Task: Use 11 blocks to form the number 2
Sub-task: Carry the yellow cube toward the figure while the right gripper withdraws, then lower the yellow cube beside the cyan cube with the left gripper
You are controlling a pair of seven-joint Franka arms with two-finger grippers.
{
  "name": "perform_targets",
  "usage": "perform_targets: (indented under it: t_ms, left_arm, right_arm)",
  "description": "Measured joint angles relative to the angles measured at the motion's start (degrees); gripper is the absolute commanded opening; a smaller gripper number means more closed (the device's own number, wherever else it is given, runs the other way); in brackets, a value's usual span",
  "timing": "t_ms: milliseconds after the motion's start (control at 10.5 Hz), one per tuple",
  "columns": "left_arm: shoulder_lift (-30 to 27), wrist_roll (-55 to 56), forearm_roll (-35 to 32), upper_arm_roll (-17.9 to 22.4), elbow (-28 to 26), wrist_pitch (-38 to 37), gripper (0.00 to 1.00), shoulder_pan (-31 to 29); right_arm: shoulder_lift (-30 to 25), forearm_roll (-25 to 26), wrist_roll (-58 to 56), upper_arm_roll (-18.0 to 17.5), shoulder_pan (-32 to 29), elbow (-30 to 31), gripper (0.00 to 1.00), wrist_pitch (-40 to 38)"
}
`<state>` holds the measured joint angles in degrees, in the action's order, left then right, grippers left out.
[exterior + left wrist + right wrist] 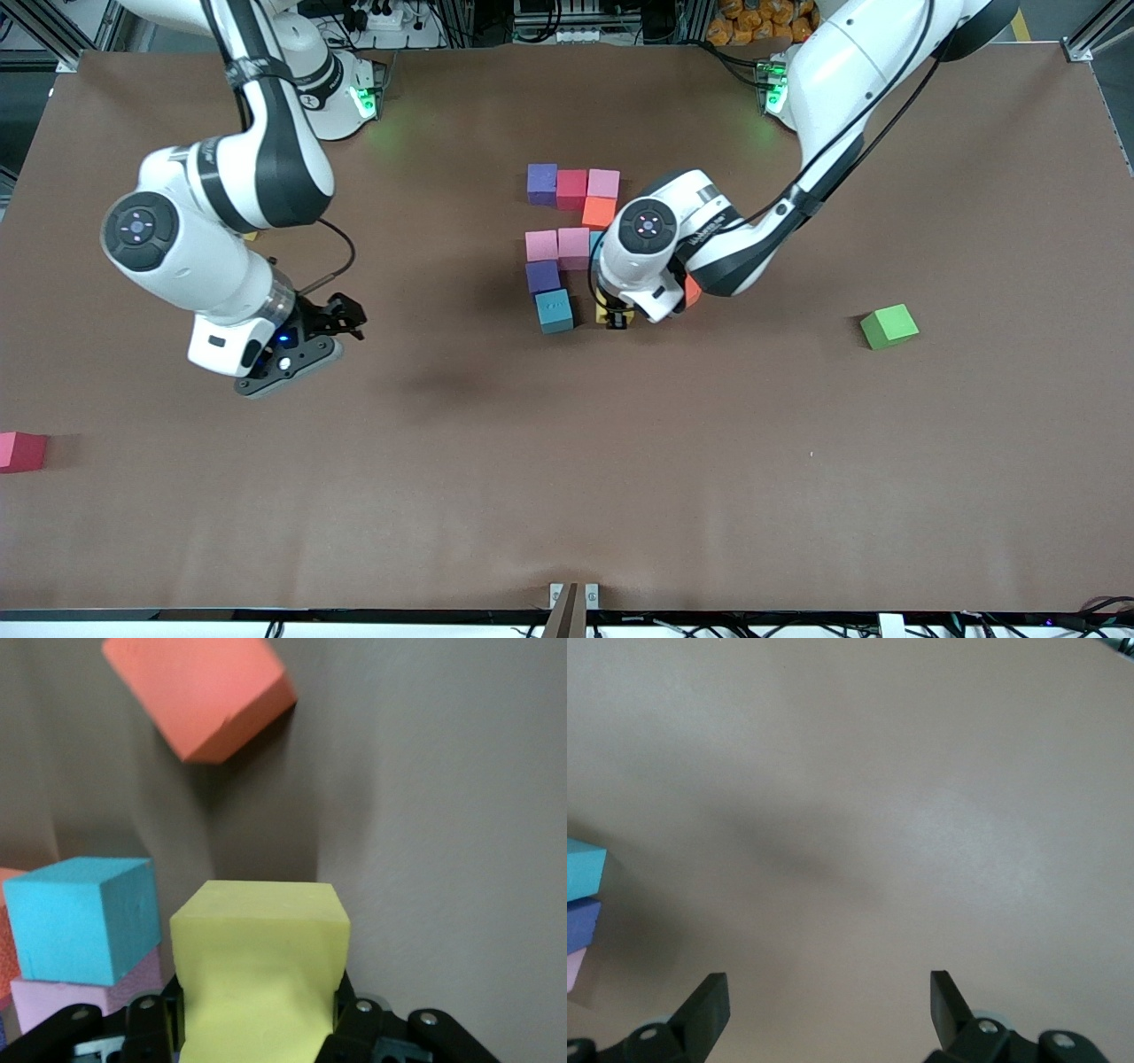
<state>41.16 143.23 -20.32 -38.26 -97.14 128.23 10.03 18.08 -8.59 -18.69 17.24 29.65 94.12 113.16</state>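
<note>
Blocks lie in the table's middle: purple (542, 183), red (571, 189) and pink (603, 183) in a row, with orange (599, 212) nearer the camera. Then come two pink (541, 245) (574, 247), a purple (543, 276) and a light blue block (555, 311). My left gripper (617, 317) is shut on the yellow block (260, 948), low beside that light blue block. Another orange block (199, 691) lies close by, mostly hidden under the left arm in the front view. My right gripper (341, 321) hangs open and empty over bare table toward the right arm's end.
A green cube (889, 326) sits alone toward the left arm's end. A red cube (21, 451) lies at the table's edge at the right arm's end. The right wrist view catches light blue (585, 870) and purple (582, 926) blocks at its border.
</note>
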Motion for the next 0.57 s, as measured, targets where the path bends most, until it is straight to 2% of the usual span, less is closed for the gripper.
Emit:
perform_targets:
  t_ms: [191, 286, 573]
  left_arm:
    - [0.99, 0.37, 0.0, 1.52, 0.11, 1.07, 0.0, 2.48]
    - [1.58, 0.37, 0.0, 2.63, 0.27, 1.32, 0.0, 3.54]
    - [3.25, 0.37, 0.0, 6.13, 1.55, 1.97, 0.0, 6.63]
  right_arm:
    - [-0.03, 1.91, 0.12, -9.77, -9.46, -0.64, 1.0, -0.23]
    - [-0.13, 2.44, 0.1, -12.86, -13.25, -0.75, 1.0, -0.6]
    - [-1.43, 4.38, 0.09, -14.24, -14.96, -0.99, 1.0, -2.09]
